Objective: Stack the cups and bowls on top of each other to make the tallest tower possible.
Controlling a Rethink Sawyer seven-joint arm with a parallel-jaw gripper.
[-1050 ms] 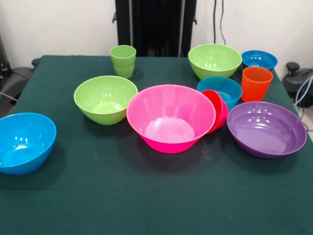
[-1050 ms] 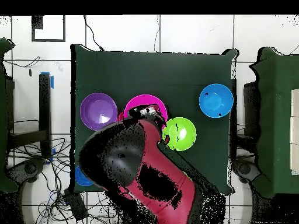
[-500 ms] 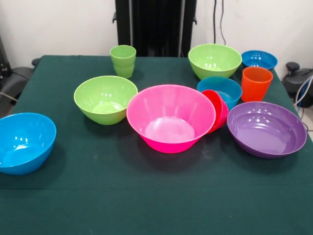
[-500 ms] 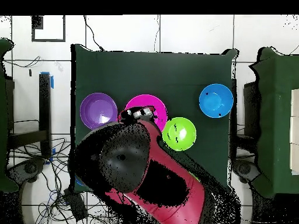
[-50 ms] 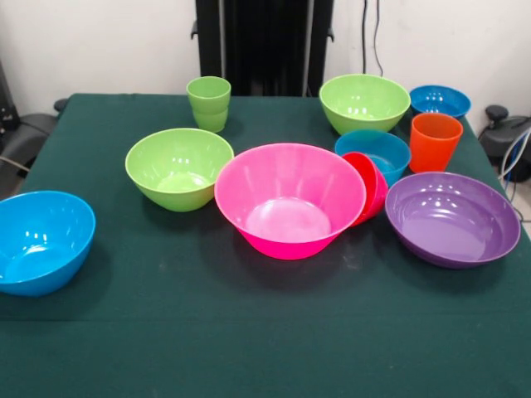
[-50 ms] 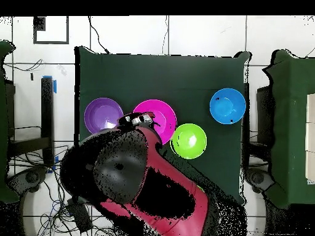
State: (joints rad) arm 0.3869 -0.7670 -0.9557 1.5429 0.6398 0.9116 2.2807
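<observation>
On the table (image 5: 166,332): two green cups stacked, the other cups and bowls not all apart.
Arm (image 6: 154,184) covers the far half overhead; fingers' state: cannot tell. Risk: red-pink bowl (image 5: 369,186) leans against pink bowl (image 5: 289,199), so lifting either could tip its neighbour.

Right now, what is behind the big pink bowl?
Behind the pink bowl, a small red bowl leans tilted at its right rim, before a blue bowl. The red bowl's lower part is covered.

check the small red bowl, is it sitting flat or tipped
Tipped: the small red bowl leans on its side against the big pink bowl.
</observation>
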